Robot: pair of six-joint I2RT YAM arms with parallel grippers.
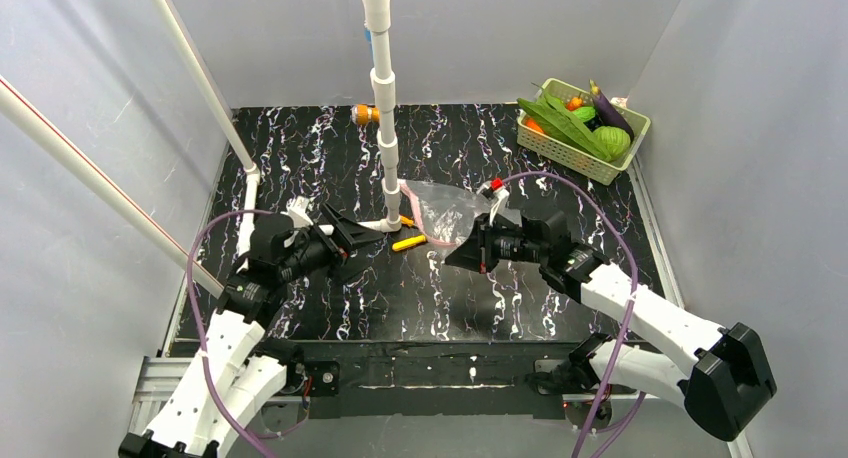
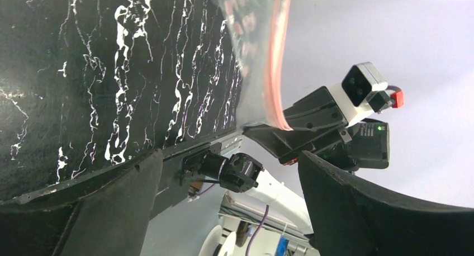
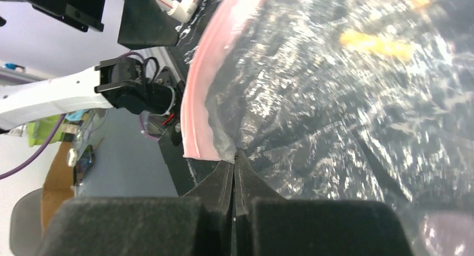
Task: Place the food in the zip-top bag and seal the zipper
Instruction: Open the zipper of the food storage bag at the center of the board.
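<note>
Your right gripper [image 3: 235, 162] was pinched shut on the bag [image 1: 445, 210], biting a corner right at the end of the zipper [image 3: 200, 94]. The bag itself hung mid-table, just beside the foot of the white pole [image 1: 385, 128], held up above the black marbled table [image 1: 300, 158]. Your left gripper [image 2: 230, 155] stood with its fingers spread wide, pointed at the bag but apart from it, holding nothing. The food [image 1: 580, 126] lay heaped in the green basket [image 1: 556, 154], well away at the far right corner. That film looked light, floppy and slick to me — grabbed mid-panel, it would likely sag and slide out. Your better hold was the stiffer pink strip, opposite your right grip, so the mouth could be pulled open.
</note>
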